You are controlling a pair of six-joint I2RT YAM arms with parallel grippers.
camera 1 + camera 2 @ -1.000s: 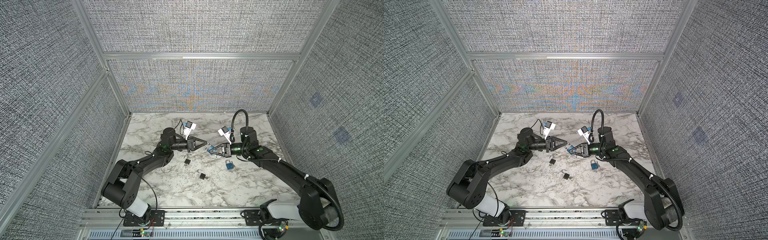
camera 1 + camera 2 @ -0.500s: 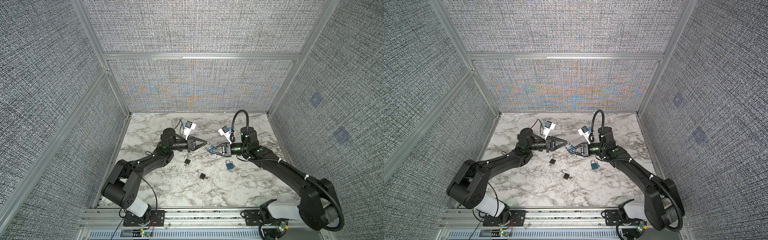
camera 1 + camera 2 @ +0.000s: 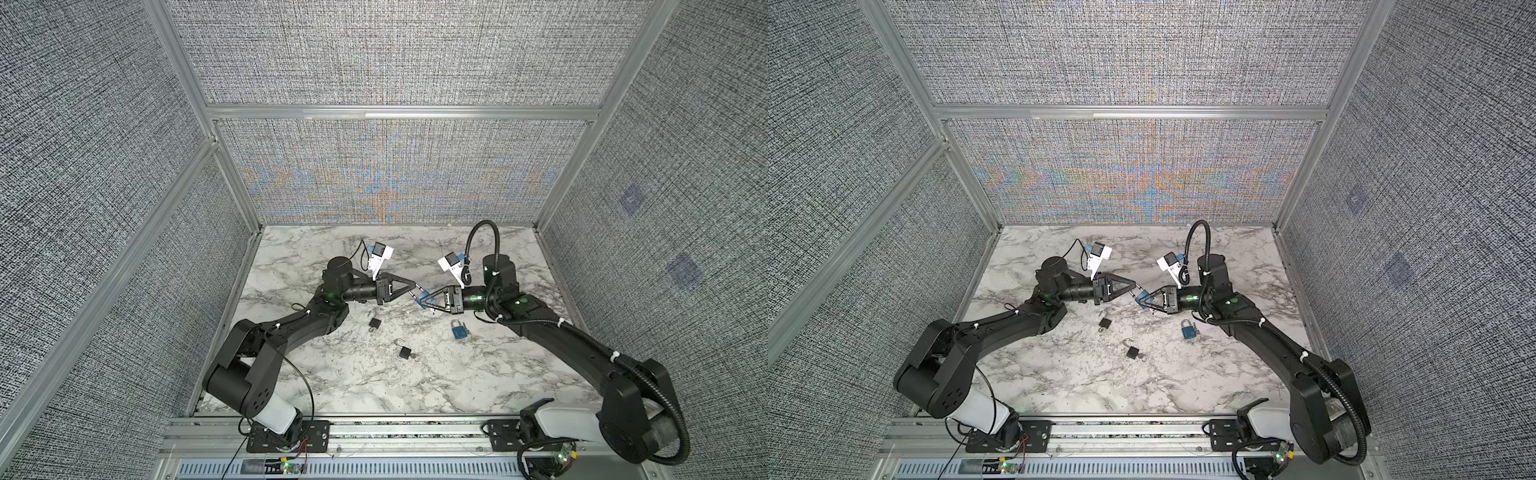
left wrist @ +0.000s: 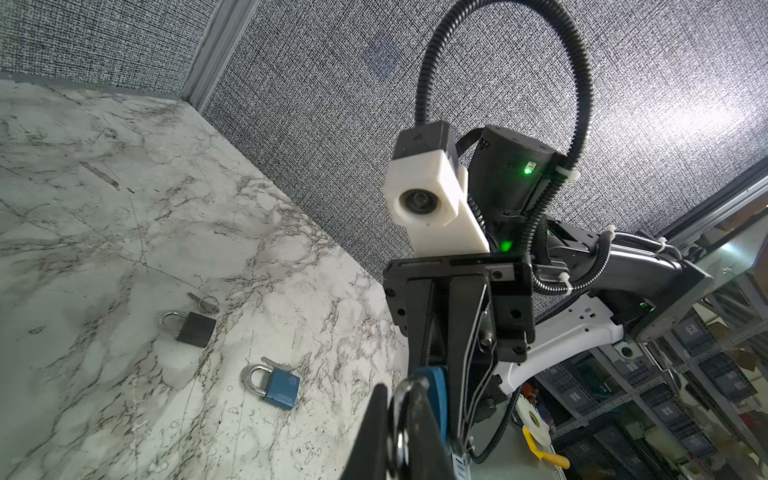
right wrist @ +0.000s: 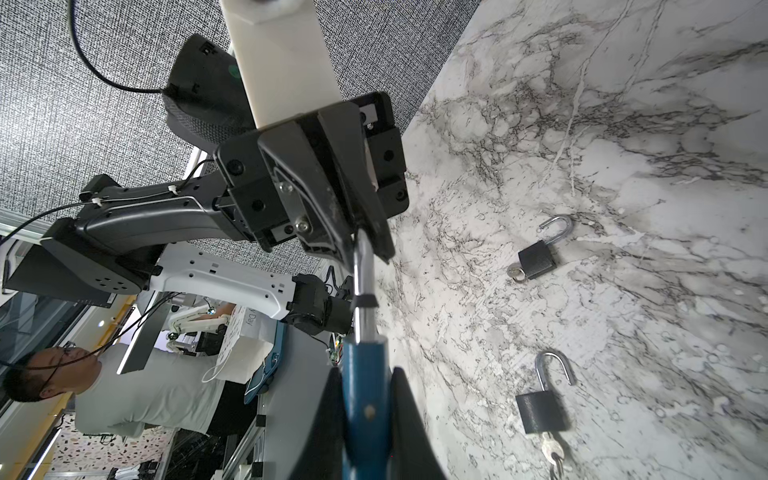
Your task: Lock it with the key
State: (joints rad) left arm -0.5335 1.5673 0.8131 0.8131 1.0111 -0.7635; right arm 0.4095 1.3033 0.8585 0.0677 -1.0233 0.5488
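Black fingers of the left gripper (image 3: pixel 414 289) pinch the steel shackle (image 5: pixel 362 270) of a blue padlock (image 5: pixel 365 399), whose body the right gripper (image 3: pixel 427 300) clamps, above the marble table (image 3: pixel 332 386). Nearer the front lie an open black padlock (image 3: pixel 375 323), a black padlock (image 3: pixel 404 352) with keys (image 5: pixel 552 453), then a second blue padlock (image 3: pixel 458 331).

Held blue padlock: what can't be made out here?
Keyhole and any key in the held blue padlock: hidden in the right wrist view by the right gripper clamping its body; too small in both top views.
Far end of the shackle: covered by the left gripper, so latched or open cannot be told.
Left wrist view: padlock body mostly behind that gripper's fingers; bottom edge cuts the rest.
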